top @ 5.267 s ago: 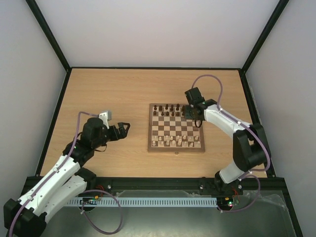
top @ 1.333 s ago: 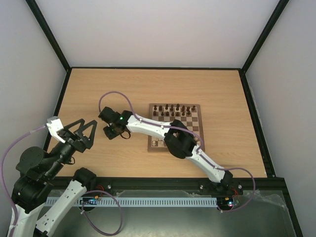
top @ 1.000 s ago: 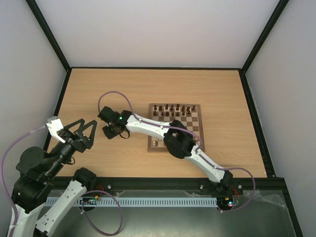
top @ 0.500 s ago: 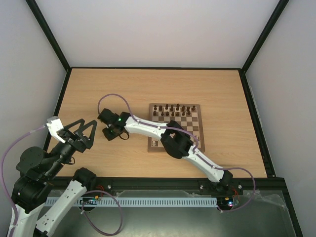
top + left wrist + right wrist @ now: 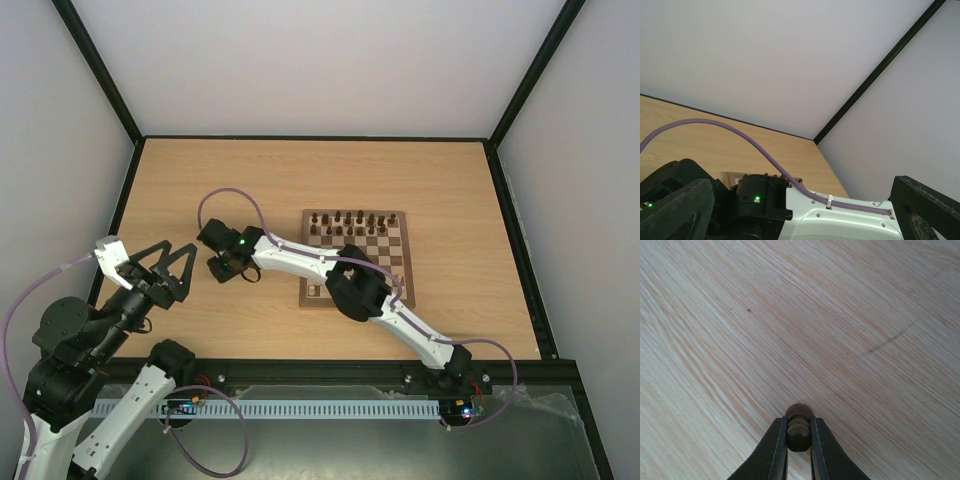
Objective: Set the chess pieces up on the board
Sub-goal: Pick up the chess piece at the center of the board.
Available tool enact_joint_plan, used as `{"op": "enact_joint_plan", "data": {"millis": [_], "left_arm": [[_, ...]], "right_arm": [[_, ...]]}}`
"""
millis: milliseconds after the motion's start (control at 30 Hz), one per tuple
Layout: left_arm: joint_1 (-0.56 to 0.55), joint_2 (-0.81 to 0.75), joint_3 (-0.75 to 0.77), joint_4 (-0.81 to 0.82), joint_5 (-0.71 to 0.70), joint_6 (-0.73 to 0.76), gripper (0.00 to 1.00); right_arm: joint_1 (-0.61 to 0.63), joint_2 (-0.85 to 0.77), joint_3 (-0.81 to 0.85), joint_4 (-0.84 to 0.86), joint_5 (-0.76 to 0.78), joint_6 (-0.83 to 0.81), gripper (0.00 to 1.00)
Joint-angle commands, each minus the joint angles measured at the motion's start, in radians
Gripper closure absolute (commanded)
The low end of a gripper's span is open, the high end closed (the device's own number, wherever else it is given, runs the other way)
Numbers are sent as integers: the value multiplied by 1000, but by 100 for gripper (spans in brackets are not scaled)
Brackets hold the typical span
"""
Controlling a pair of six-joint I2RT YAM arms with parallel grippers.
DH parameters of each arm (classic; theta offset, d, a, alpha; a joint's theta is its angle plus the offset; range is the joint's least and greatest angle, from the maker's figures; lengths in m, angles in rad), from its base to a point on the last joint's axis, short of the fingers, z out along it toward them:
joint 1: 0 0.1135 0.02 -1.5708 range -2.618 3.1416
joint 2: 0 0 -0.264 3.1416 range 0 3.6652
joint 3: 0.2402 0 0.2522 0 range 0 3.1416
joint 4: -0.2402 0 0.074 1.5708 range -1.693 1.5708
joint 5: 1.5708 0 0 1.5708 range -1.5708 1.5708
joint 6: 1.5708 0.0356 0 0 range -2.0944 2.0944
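The board lies right of the table's centre, with dark brown chess pieces on its far rows. My right arm stretches across the board's near rows to the bare table left of it. There my right gripper points down. In the right wrist view this gripper is shut on one dark chess piece, which stands upright with its base on the wood. My left gripper hangs raised to the left, open and holding nothing.
A few cream pieces show on the board's near row beside the arm. The right arm's purple cable loops above the table. In the left wrist view the right arm's wrist fills the space ahead. Black frame posts and white walls enclose the table.
Over the last second the right jaws have closed on the dark piece while the arm moved a little. Before that, the right arm swung from the board's far right to here and the left arm lifted back.
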Motion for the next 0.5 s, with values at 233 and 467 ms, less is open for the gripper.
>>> {"op": "enact_joint_plan", "data": {"millis": [233, 467], "left_arm": [[0, 42, -4, 12, -5, 18, 0], [0, 85, -69, 67, -2, 16, 1]], "right_arm": [[-7, -352, -313, -12, 199, -28, 98], [-120, -764, -761, 42, 288, -14, 97]]}}
